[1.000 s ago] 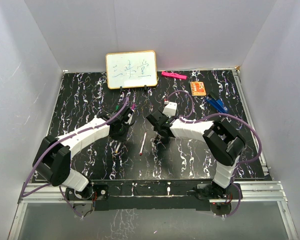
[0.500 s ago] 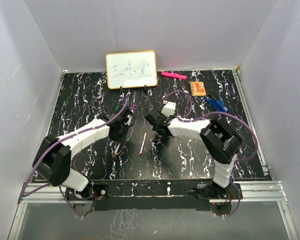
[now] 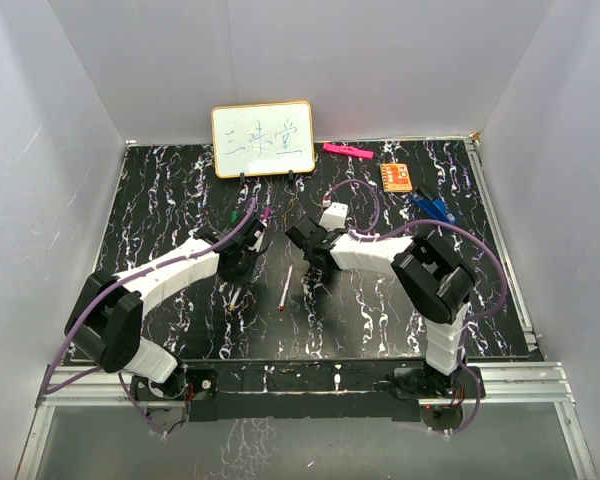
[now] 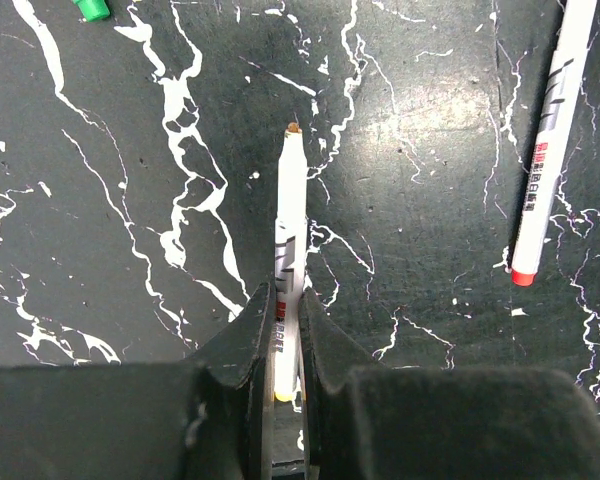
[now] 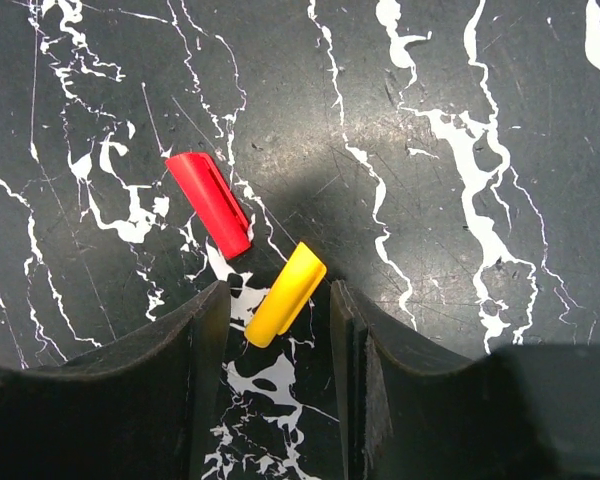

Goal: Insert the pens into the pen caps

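Overhead first: black marble-patterned table top (image 3: pixel 160 200) with white veins. The left gripper (image 3: pixel 238 283) and the right gripper (image 3: pixel 308 262) are both low over the middle of it, near each other; jaw state cannot be read from this view. A white pen with a red tip (image 3: pixel 286 289) lies loose on the table between the two grippers. Along the back edge stand a wood-framed whiteboard (image 3: pixel 263 139), a flat pink bar (image 3: pixel 347 150), an orange card (image 3: pixel 396 177) and a blue clip (image 3: pixel 435 208).

Left wrist: jaws pressed together on the barrel of a white pen with a brownish tip (image 4: pixel 288 230), pinching it close to its yellow rear end. The tip points straight away from the fingers (image 4: pixel 250 330). The white pen with a red tip lies apart to the right, untouched. A small green cap (image 4: pixel 92 8) sits at the top left, cut by the frame edge.

Right wrist: jaws spread, one finger either side of a short yellow plastic cap (image 5: pixel 286 293), which lies tilted on the table between them with a gap showing on each side. A short red plastic cap (image 5: pixel 212 203) lies just beyond the fingertips, near the yellow one but apart from it.
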Tool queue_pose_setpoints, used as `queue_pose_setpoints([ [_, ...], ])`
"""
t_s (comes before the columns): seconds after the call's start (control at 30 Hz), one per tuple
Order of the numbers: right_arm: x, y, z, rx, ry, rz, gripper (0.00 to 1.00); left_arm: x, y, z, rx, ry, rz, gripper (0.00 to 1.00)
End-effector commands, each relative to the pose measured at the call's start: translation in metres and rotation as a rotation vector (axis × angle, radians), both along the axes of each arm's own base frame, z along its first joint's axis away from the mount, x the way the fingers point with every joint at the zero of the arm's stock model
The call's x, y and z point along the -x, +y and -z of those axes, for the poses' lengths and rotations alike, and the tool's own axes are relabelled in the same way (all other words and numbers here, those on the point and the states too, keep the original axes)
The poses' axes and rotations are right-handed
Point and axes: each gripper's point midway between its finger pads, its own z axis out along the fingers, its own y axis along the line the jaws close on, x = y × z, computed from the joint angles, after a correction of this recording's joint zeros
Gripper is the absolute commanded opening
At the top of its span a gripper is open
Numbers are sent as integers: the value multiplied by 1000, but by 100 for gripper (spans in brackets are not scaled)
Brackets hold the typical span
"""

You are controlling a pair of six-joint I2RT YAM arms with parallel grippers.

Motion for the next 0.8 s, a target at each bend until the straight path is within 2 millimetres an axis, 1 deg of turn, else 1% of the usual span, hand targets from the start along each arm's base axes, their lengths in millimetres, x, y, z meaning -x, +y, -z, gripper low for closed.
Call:
queue_pose_setpoints([
  [0.0, -4, 5, -1, 7, -5, 9, 42, 0, 0, -10, 25, -23, 3, 0],
  [0.13, -2, 4, 3, 12, 5, 11, 39, -1, 0, -10, 29, -26, 2, 0],
  [0.2, -2, 3, 3, 16, 2, 13, 39, -1, 0, -9, 30, -24, 1, 0],
  [0.4, -4, 2, 6, 26, 4, 14, 34, 1, 1, -8, 30, -20, 1, 0],
  [0.47, -3, 3, 9, 33, 14, 3, 29, 1, 1, -8, 29, -22, 0, 0],
  [0.53, -2, 2, 14, 50, 28, -8, 21, 0, 0, -8, 32, -24, 0, 0],
  [0.57, 0, 1, 17, 58, 38, -14, 16, -1, -1, -8, 31, -26, 1, 0],
  [0.6, 2, -1, 20, 67, 49, -17, 14, -2, -1, -9, 31, -27, 2, 0],
  [0.7, 13, -8, 29, 85, 89, -29, 9, -3, -1, -11, 28, -29, 6, 0],
  [0.73, 18, -11, 32, 88, 104, -33, 8, -4, -2, -11, 29, -30, 8, 0],
  [0.77, 32, -21, 42, 101, 142, -42, 4, -3, -2, -11, 33, -29, 11, 0],
])
